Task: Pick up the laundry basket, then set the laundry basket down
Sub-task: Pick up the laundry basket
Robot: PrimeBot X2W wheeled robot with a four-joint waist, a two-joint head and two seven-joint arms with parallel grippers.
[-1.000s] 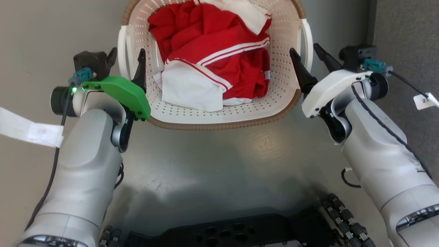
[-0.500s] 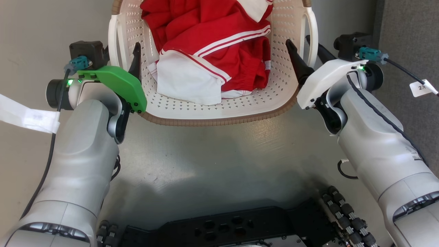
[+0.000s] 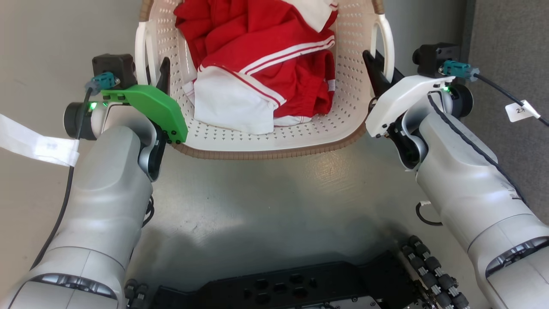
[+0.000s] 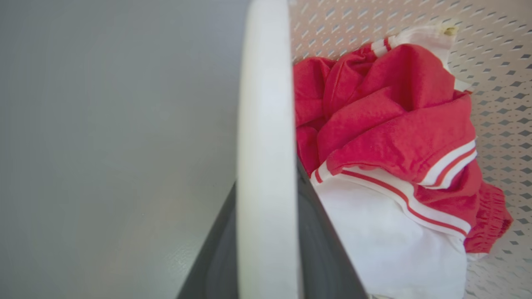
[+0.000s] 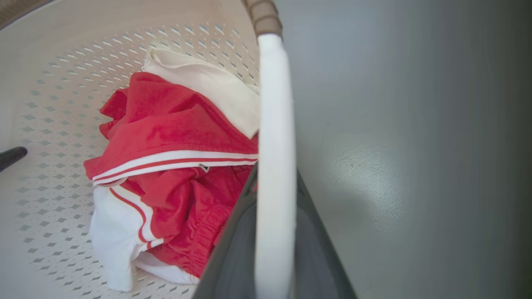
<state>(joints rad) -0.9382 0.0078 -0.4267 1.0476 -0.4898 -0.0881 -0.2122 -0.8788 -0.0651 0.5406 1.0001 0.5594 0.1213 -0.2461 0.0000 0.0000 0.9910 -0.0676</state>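
The laundry basket (image 3: 266,152), cream perforated plastic with a brown woven rim, stands on the grey floor at top centre with red and white clothes (image 3: 266,56) inside. My left gripper (image 3: 152,71) is shut on the basket's left white handle (image 3: 140,47). In the left wrist view that handle (image 4: 264,145) runs up between my two dark fingers (image 4: 324,257), which press against both sides of it. My right gripper (image 3: 383,68) is shut on the right handle (image 3: 388,43). The right wrist view has this handle (image 5: 274,166) pinched between its fingers (image 5: 232,257).
My black wheeled base (image 3: 291,287) lies at the bottom edge, with bare grey floor (image 3: 274,206) between it and the basket. A darker grey surface (image 3: 506,34) runs along the right. A white tag (image 3: 34,143) hangs from the left arm's cable.
Both grippers closed from wide open onto the handles. The head view shifted slightly.
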